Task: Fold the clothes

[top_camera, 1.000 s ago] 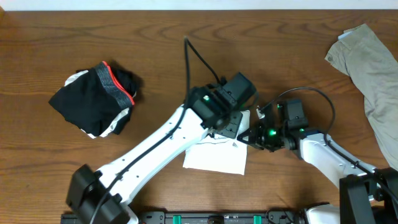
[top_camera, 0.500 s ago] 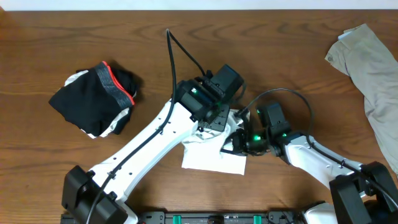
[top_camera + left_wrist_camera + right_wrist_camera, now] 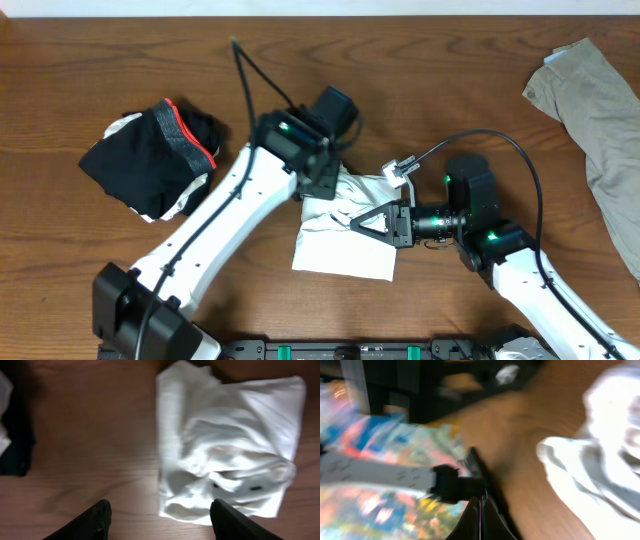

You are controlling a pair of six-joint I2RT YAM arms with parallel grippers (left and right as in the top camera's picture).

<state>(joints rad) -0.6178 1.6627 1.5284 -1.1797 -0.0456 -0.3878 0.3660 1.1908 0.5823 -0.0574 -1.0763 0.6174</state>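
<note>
The white T-shirt (image 3: 340,250) lies in a crumpled, roughly folded bundle at the table's middle front. It also shows in the left wrist view (image 3: 235,445), with small dark marks on it. My left gripper (image 3: 318,188) is open and empty, hovering at the bundle's far left corner; its fingers (image 3: 157,520) are spread over the bundle's edge. My right gripper (image 3: 368,222) lies over the bundle's right part, pointing left, its fingers (image 3: 480,515) pressed together with nothing seen between them. The black garment (image 3: 150,160) with a red-edged waistband lies at the left. The khaki-grey garment (image 3: 600,120) lies at the far right.
The brown wooden table (image 3: 480,90) carries everything. A black cable (image 3: 262,75) arcs up from my left arm. A dark rail (image 3: 350,350) runs along the front edge. The right wrist view is blurred, with the T-shirt (image 3: 605,460) at its right.
My left arm has swung back and to the left, to the T-shirt's edge. My right arm has lifted and now points left over the bundle, which shows more fully.
</note>
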